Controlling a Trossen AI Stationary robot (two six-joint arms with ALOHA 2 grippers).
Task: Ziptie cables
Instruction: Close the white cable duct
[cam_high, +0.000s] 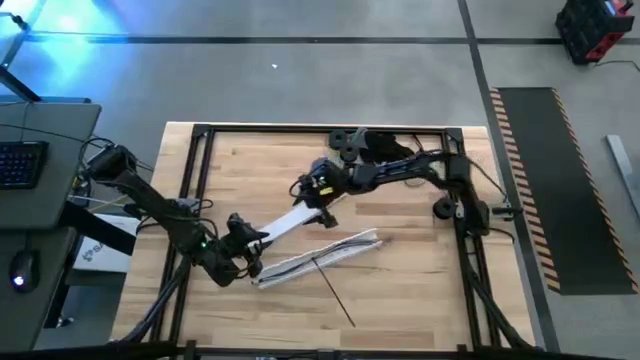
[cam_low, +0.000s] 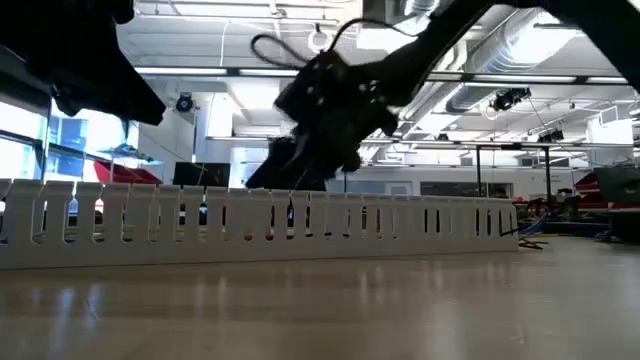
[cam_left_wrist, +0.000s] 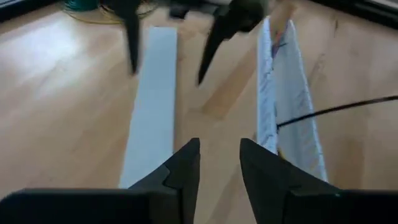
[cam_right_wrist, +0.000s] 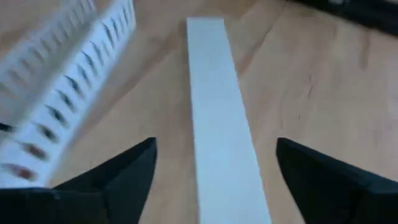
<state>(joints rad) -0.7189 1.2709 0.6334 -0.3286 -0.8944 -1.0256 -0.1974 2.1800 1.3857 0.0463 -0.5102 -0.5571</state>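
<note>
Both arms are black, built from slim tube links with chunkier joint housings. The left arm (cam_high: 160, 205) shows a small green light near its wrist. The right arm (cam_high: 400, 168) has a yellow mark on its wrist block and black cable looping off the upper links; low view shows a cable loop above the wrist too. The left gripper (cam_left_wrist: 219, 168) has matte black wedge fingers tapering to blunt tips, stepped on the inner edges. The right gripper (cam_right_wrist: 214, 163) has the same dark, angular, pointed fingers.
</note>
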